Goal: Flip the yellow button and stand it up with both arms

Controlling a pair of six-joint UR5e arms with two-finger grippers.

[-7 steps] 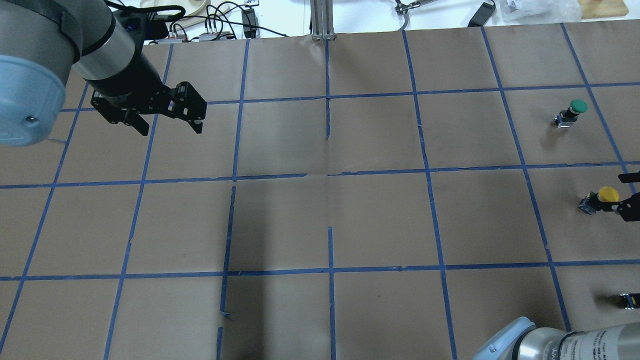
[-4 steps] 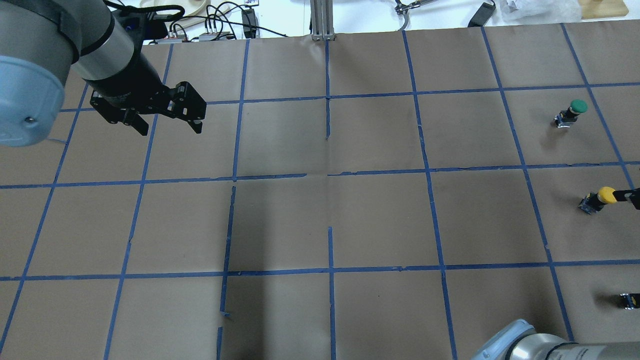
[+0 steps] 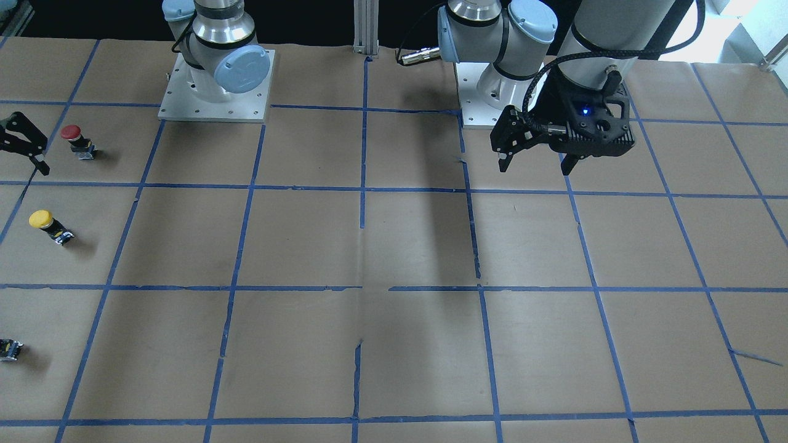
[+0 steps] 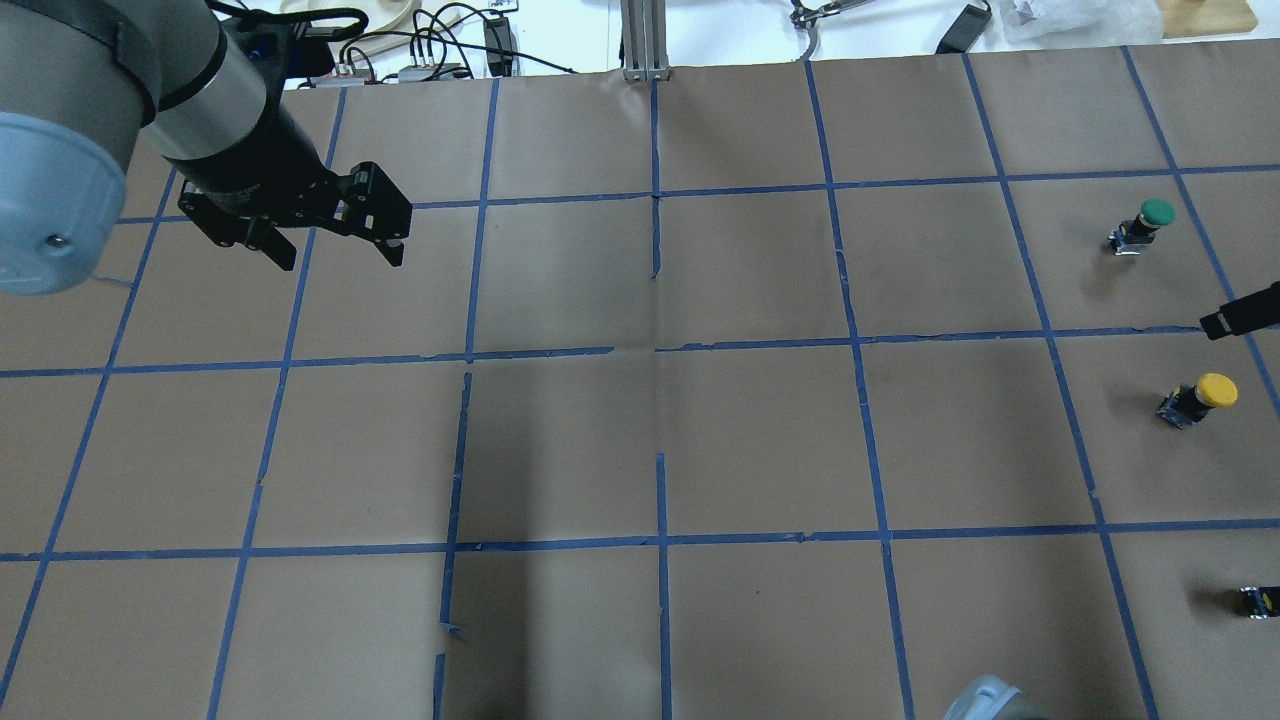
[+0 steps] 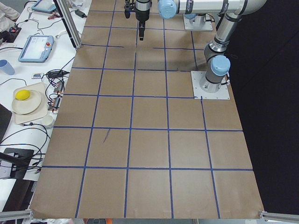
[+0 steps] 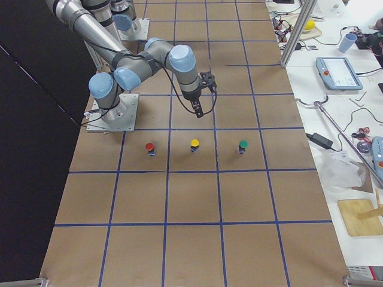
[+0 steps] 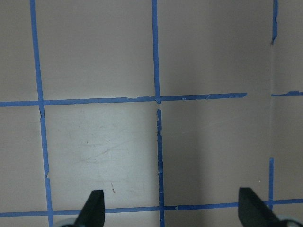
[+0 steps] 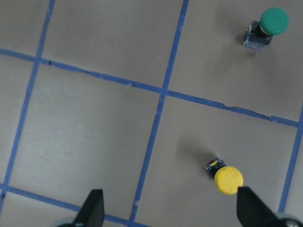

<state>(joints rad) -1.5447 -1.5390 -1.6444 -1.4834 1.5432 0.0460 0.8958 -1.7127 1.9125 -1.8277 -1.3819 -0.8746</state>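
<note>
The yellow button (image 4: 1203,398) stands upright on the brown paper, cap up, near the table's right end. It also shows in the front view (image 3: 47,225), the right-side view (image 6: 194,144) and the right wrist view (image 8: 226,178). My right gripper (image 8: 170,215) (image 6: 205,103) is open and empty, raised clear of the button. One of its fingers (image 4: 1240,314) shows at the overhead view's right edge. My left gripper (image 4: 335,252) is open and empty, high over the table's left part (image 3: 535,161), with only paper below it (image 7: 170,215).
A green-capped button (image 4: 1148,223) stands one square beyond the yellow one. A red-capped button (image 3: 77,139) stands one square nearer the robot. Blue tape lines grid the paper. Cables and tools lie past the table's far edge (image 4: 430,50).
My right gripper, whose fingers were at the yellow button's cap, has drawn away and up from it. The button stands where it was. The left arm has hardly moved.
</note>
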